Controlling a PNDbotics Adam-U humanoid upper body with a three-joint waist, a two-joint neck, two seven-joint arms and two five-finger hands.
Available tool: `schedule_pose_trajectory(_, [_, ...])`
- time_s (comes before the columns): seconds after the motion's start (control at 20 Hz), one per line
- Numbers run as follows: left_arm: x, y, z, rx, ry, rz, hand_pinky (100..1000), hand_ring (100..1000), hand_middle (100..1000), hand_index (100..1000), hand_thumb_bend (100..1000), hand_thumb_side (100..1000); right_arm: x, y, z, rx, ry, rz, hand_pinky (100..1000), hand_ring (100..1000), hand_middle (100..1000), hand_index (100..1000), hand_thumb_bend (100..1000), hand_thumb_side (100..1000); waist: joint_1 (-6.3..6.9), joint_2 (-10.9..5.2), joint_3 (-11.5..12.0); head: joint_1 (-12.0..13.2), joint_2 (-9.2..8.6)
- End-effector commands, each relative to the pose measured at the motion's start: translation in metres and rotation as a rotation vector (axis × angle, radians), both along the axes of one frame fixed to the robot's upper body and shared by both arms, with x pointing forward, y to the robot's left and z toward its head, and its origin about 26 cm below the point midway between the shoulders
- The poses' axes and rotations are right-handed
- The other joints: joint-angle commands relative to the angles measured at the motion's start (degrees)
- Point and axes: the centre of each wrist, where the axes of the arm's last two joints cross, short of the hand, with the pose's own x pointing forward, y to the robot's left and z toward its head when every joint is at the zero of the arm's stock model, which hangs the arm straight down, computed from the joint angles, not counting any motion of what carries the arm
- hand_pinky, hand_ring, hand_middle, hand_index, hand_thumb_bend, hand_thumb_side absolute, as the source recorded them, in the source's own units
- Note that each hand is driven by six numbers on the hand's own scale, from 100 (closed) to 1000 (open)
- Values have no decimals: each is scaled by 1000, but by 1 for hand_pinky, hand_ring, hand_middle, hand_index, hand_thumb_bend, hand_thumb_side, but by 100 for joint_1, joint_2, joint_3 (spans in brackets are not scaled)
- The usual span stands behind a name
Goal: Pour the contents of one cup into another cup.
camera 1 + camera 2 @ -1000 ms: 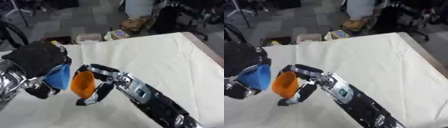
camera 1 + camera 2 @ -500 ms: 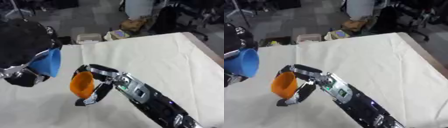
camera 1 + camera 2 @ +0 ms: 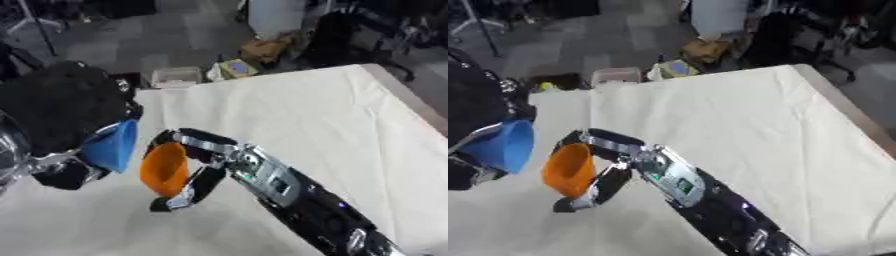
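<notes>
My right hand (image 3: 203, 165) is curled round an orange cup (image 3: 164, 169), which is held above the table and tipped with its mouth facing up and toward me. My left hand (image 3: 61, 115), a large black shape at the left edge, holds a blue cup (image 3: 112, 146) just left of the orange one. The blue cup is tilted with its rim turned toward the orange cup, and a small gap separates them. What is inside the blue cup is hidden.
A white cloth covers the table (image 3: 315, 115), whose right edge runs diagonally at the far right. Beyond the far edge, boxes (image 3: 175, 76) and a cardboard carton (image 3: 262, 49) lie on the grey floor.
The left hand has brought the blue cup back down beside the orange cup after lifting it up and away to the left. The orange cup has hardly moved.
</notes>
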Motion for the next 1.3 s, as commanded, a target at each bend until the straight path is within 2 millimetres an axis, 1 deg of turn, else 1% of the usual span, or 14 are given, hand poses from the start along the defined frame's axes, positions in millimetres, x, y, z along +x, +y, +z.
schedule_pose_trajectory(0.05, [-3, 0, 5, 1, -21, -1, 125, 100, 100, 333, 493, 100, 1, 2, 10, 20, -25, 8, 337, 253, 422, 590, 445, 100, -2, -66, -3, -12, -23])
schedule_pose_trajectory(0.4, [-2, 2, 5, -15, -21, 11, 120, 100, 100, 334, 483, 100, 1, 1, 10, 20, -23, 3, 335, 253, 422, 589, 447, 100, -6, -65, 9, -24, -29])
schedule_pose_trajectory(0.6, [1, 9, 6, -100, -3, 27, 105, 100, 100, 333, 461, 100, 3, -4, 8, 24, -18, -29, 333, 251, 420, 587, 482, 100, -11, -61, 30, -37, -31])
schedule_pose_trajectory(0.65, [2, 11, 7, -128, 2, 30, 100, 100, 100, 332, 450, 100, 5, -6, 6, 25, -14, -47, 332, 252, 421, 588, 508, 100, -11, -60, 36, -40, -34])
schedule_pose_trajectory(0.8, [5, 17, 10, -217, 11, 38, 100, 100, 100, 333, 429, 100, 11, -16, -1, 26, -5, -120, 332, 256, 422, 589, 527, 100, -12, -56, 56, -56, -42])
schedule_pose_trajectory(0.85, [5, 19, 11, -247, 15, 41, 100, 100, 100, 332, 410, 100, 13, -20, -5, 26, 0, -149, 331, 267, 419, 583, 537, 100, -14, -53, 63, -60, -46])
schedule_pose_trajectory(1.0, [8, 26, 12, -338, 31, 50, 100, 100, 100, 330, 388, 100, 22, -38, -14, 28, 12, -255, 335, 284, 420, 583, 545, 100, -17, -44, 82, -69, -43])
schedule_pose_trajectory(1.15, [9, 29, 12, -413, 48, 50, 100, 100, 100, 331, 368, 100, 30, -56, -23, 19, 8, -350, 342, 334, 428, 587, 555, 100, -16, -36, 92, -76, -43])
schedule_pose_trajectory(1.25, [9, 29, 11, -455, 60, 46, 100, 100, 100, 336, 357, 100, 33, -63, -30, 7, 1, -397, 351, 369, 437, 592, 563, 100, -16, -30, 92, -84, -38])
schedule_pose_trajectory(1.3, [9, 28, 10, -474, 66, 42, 100, 100, 100, 337, 357, 100, 35, -65, -33, 1, -4, -416, 352, 373, 439, 592, 563, 100, -16, -26, 88, -90, -38])
